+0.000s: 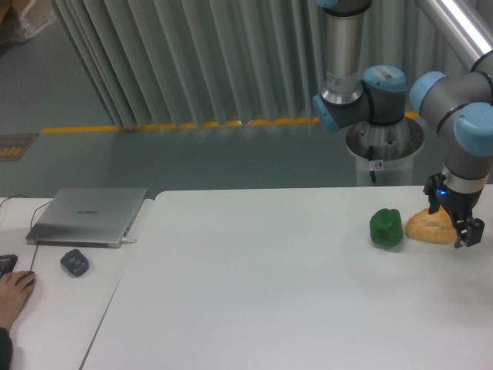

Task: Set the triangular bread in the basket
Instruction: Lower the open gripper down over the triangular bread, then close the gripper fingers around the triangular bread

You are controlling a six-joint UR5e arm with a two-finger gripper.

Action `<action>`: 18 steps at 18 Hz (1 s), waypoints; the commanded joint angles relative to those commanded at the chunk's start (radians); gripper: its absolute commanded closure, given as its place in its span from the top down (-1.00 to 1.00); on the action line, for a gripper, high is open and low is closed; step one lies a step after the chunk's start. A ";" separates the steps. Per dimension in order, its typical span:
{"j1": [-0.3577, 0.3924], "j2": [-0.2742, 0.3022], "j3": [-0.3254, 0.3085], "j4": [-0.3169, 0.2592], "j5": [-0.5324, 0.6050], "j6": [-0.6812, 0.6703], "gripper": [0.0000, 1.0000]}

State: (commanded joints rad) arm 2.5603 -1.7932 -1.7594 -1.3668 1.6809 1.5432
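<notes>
Hovering at the table's right edge, the gripper (460,229) hung above the triangular bread (428,226), jaws apart, beside the green pepper (386,228). Light, soft, crushable, I judged; best pinched across its thick middle.

legible text: none | laptop (88,215) lid: small logo mark, too faint to read | floor plate (15,146) far left: markings blurred, unreadable
</notes>
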 joint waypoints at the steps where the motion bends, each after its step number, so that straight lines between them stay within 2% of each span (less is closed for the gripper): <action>1: -0.002 -0.002 -0.006 0.000 0.011 0.000 1.00; 5: -0.009 0.005 -0.015 0.006 0.043 0.003 1.00; 9: -0.037 0.031 -0.052 0.009 0.045 0.000 1.00; 12: -0.063 0.032 -0.077 0.069 0.127 0.038 1.00; 18: -0.066 0.046 -0.104 0.081 0.157 0.049 1.00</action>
State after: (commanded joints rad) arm 2.4943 -1.7473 -1.8638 -1.2855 1.8376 1.5923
